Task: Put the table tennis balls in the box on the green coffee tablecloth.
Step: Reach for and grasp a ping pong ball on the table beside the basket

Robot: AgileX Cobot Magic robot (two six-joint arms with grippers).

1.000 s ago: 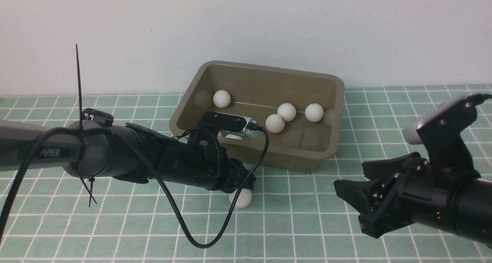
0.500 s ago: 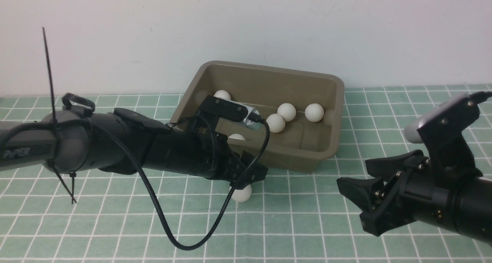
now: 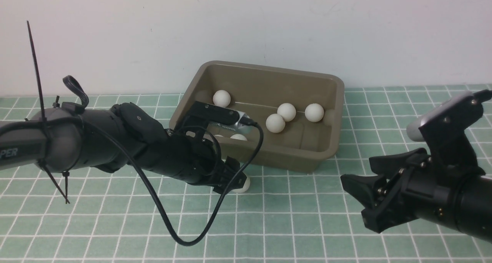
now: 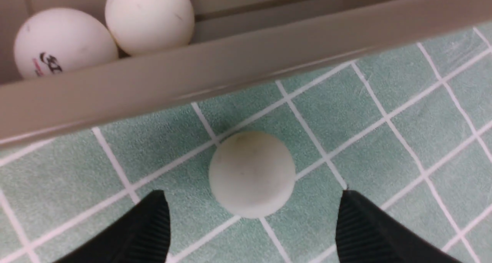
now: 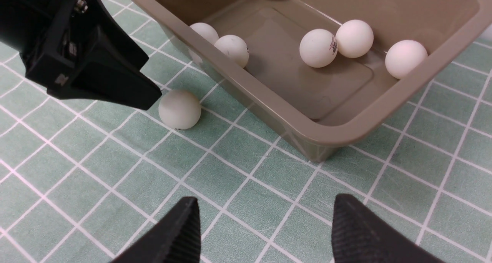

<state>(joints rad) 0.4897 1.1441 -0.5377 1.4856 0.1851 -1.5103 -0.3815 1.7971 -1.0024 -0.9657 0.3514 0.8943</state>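
Table tennis ball (image 3: 243, 184) on my front cam is mostly hidden behind the left gripper (image 4: 251, 226), sitting loose between its wide-spread fingers; right gripper (image 5: 265, 232) gapes empty.

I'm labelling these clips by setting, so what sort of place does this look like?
Probably an indoor robot test bench rather than a home: a green coffee tablecloth spread against a bare white wall, with only a box of table tennis balls and two robot arms.
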